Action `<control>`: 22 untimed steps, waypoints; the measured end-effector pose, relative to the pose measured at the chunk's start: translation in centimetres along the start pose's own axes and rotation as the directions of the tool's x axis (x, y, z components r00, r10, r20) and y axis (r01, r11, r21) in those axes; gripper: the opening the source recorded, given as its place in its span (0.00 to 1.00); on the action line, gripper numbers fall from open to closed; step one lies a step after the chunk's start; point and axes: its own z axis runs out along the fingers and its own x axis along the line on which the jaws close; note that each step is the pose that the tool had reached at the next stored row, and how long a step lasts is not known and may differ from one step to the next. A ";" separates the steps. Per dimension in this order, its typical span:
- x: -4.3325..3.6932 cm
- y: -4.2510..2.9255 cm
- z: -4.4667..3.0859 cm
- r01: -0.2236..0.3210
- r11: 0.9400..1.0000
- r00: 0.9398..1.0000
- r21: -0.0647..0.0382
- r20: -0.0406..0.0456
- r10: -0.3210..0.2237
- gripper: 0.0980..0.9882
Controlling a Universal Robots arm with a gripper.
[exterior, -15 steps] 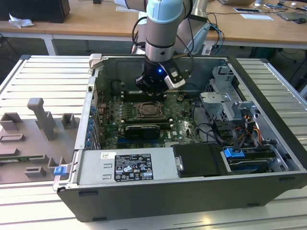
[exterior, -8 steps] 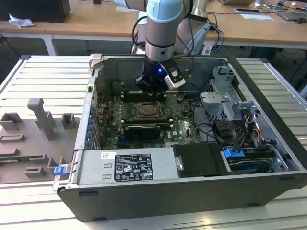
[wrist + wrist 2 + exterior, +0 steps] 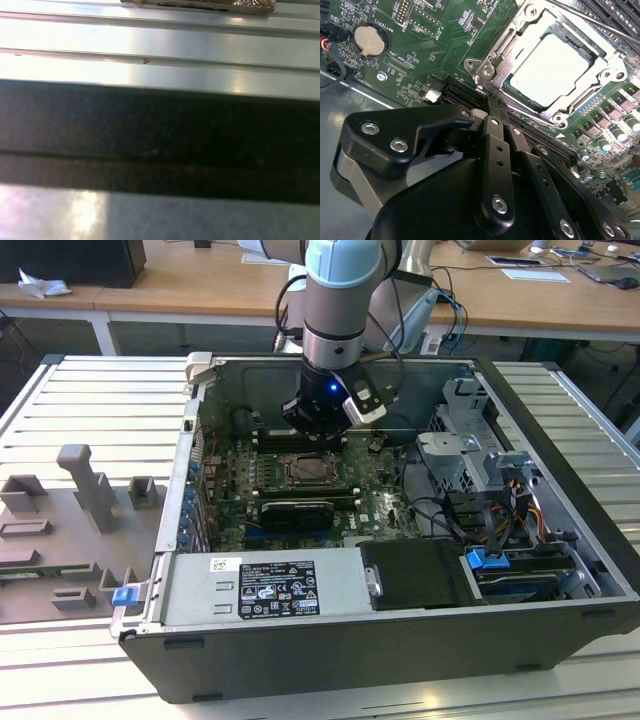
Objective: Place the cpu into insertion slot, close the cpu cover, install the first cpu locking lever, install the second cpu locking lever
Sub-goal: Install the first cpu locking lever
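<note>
So your gripper (image 3: 492,102) is down inside the open PC case (image 3: 300,660), hanging over the motherboard (image 3: 375,502) just behind the insertion slot (image 3: 305,472) in the exterior view. In the second wrist view the black fingers (image 3: 495,135) are pressed together with no gap, nothing between them, tips sitting right at the corner of the socket frame.

The cpu (image 3: 550,70) is already seated in the slot, its pale metal top showing through the window of the cpu cover (image 3: 512,47), which lies flat down over it. A thin locking lever (image 3: 590,22) runs along the far edge of the socket; I can't tell whether it's latched.

Nearby on the green board you've got a coin cell battery (image 3: 369,40) and a small white connector (image 3: 433,95). There's white silkscreen print all over the board, but it's too small to make out. Same for the big black label (image 3: 275,590) on the power supply (image 3: 190,590) at the front of the case.

The first wrist view gives you ribbed metal table (image 3: 160,40) and a dark band (image 3: 160,140) across it.
</note>
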 end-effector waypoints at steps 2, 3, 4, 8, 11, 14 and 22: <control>0.00 -0.01 0.00 0.000 1.000 1.000 0.001 0.000 0.000 0.01; 0.00 0.00 -0.01 0.000 1.000 1.000 0.001 0.000 0.000 0.01; 0.00 0.00 -0.03 0.000 1.000 1.000 0.001 0.000 0.000 0.01; 0.00 -0.02 -0.12 -0.001 1.000 1.000 0.001 0.000 0.001 0.01; 0.00 -0.06 -0.16 -0.001 1.000 1.000 0.001 0.000 0.001 0.01; 0.00 -0.08 -0.14 -0.002 1.000 1.000 0.005 0.000 0.002 0.01; 0.00 -0.10 0.02 -0.004 1.000 1.000 0.016 0.000 0.004 0.01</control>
